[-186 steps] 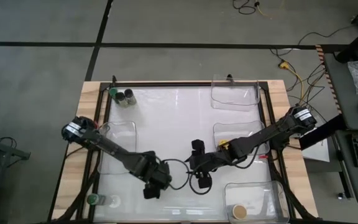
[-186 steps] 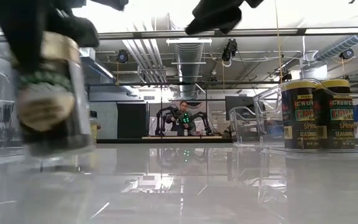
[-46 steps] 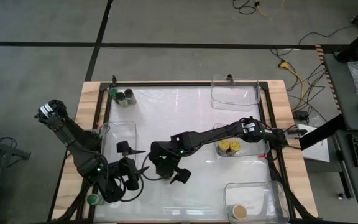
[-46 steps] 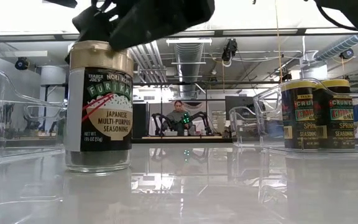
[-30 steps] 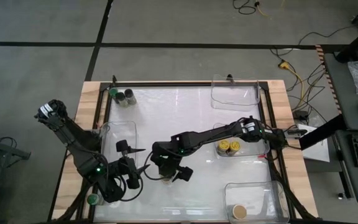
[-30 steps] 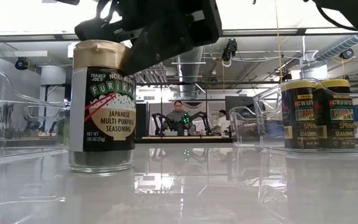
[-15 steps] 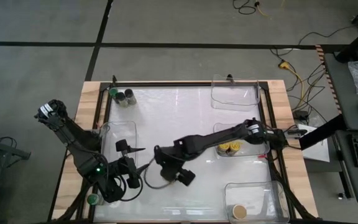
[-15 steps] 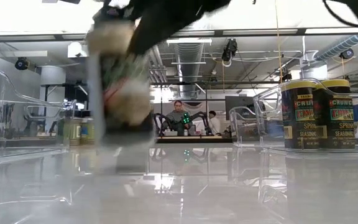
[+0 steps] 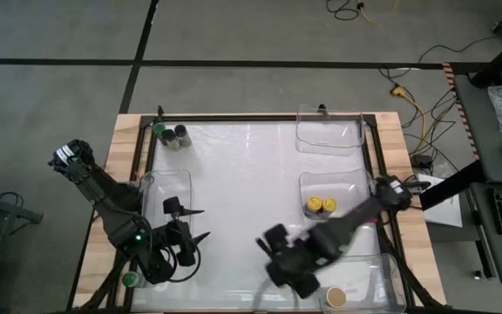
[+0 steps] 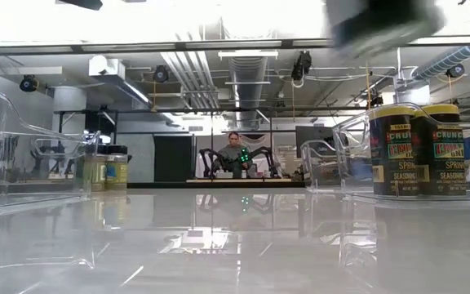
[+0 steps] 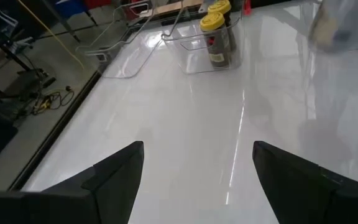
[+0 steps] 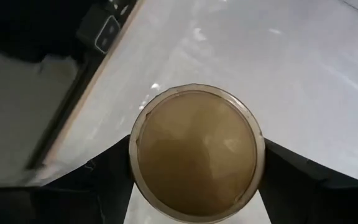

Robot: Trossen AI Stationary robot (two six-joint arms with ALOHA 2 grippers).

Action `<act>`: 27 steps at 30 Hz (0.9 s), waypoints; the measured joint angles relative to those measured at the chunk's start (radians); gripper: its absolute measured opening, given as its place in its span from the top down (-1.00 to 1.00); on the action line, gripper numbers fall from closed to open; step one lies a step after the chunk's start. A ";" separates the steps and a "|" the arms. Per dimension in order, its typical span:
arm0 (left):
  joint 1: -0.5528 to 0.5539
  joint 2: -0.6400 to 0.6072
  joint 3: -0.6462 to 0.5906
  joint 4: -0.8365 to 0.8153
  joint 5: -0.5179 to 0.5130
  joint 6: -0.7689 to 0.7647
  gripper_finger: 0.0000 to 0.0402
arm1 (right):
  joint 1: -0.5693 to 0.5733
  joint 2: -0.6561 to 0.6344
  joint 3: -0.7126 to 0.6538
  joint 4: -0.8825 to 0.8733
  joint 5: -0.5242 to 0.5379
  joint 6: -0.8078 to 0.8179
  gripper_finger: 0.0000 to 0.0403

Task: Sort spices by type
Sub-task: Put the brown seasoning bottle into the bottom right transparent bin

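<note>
A jar with a tan lid [image 12: 196, 152] sits between the fingers of my right gripper [image 9: 286, 264], above the table's near middle-right; the gripper hides it in the high view. My left gripper [image 9: 190, 225] waits open near the table's left side. Two yellow-lidded jars [image 9: 319, 206] stand in the middle right bin. Another tan-lidded jar [image 9: 335, 296] stands in the near right bin. A green-lidded and two black-lidded jars [image 9: 171, 133] stand at the far left corner. A green-lidded jar [image 9: 130, 279] stands at the near left corner. My right gripper holds the jar by its top end, pinched between the two fingers [image 12: 107, 180], one on each side just under the tan lid's rim [image 12: 135, 155]. The fingers come from above, pointing down. The jar stays upright and lifted clear of the table.
Clear bins stand along the right side [image 9: 329, 129], [image 9: 375, 277] and one at the left [image 9: 166, 187]. The white table middle [image 9: 251, 192] is bare. The black frame [image 9: 375, 157] rims the table. People sit in the room behind.
My right gripper closed on the tan-lidded jar standing in the table's middle, lifted it clear, and swung it toward the near right bin. The jar has left the low view's left side. My left arm rose and moved aside.
</note>
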 joint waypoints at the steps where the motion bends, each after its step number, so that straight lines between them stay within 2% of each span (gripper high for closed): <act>1: 0.000 0.000 0.000 -0.001 0.000 0.001 -0.42 | 0.029 -0.017 -0.003 -0.012 0.040 0.063 -0.34; 6: 0.000 0.000 0.000 -0.006 0.000 0.002 -0.42 | 0.173 -0.118 -0.063 -0.089 0.252 0.396 -0.34; 12: 0.000 0.004 0.000 0.006 0.000 0.000 -0.42 | 0.342 -0.223 -0.204 -0.139 0.390 0.780 -0.34; 21: 0.002 0.056 -0.001 0.105 -0.005 0.003 -0.42 | 0.566 -0.344 -0.507 -0.133 0.386 1.276 -0.36; 27: 0.024 0.106 -0.001 0.176 -0.010 0.003 -0.42 | 0.678 -0.389 -0.594 -0.122 0.385 1.490 -0.34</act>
